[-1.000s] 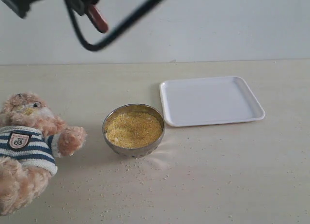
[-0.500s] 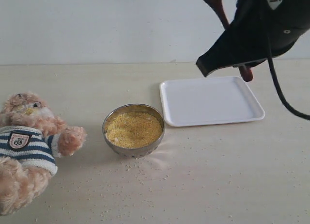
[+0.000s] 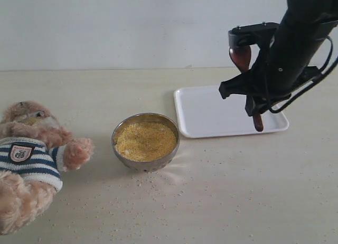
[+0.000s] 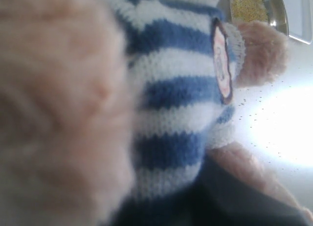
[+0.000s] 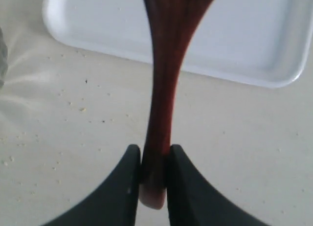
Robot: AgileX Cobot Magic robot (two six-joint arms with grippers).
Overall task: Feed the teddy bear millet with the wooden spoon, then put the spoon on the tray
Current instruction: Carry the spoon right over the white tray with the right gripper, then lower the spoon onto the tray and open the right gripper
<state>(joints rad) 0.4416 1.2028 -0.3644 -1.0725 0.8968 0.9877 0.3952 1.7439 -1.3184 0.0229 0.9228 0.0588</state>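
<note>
The teddy bear (image 3: 31,159) in its striped shirt sits at the table's left edge; up close, the teddy bear (image 4: 181,89) fills the left wrist view. A dark blurred mass lies against its shirt there, and no jaws can be made out. Yellow millet (image 3: 145,140) fills the steel bowl (image 3: 119,149) in the middle. My right gripper (image 3: 255,105) hangs over the white tray's (image 3: 206,112) right part, shut on the wooden spoon (image 3: 241,56). The spoon stands nearly upright, bowl end up. In the right wrist view, the right gripper (image 5: 155,166) pinches the handle end of the wooden spoon (image 5: 168,64) above the tray (image 5: 254,35).
Loose millet grains (image 3: 158,188) are scattered on the pale table around and in front of the bowl. A plain wall runs behind the table. The millet (image 4: 248,7) and a corner of the tray (image 4: 301,18) also show past the bear's arm.
My right arm has swung with the spoon from the upper left across to the right and dropped down over the tray. The bear, bowl and tray have not moved.
</note>
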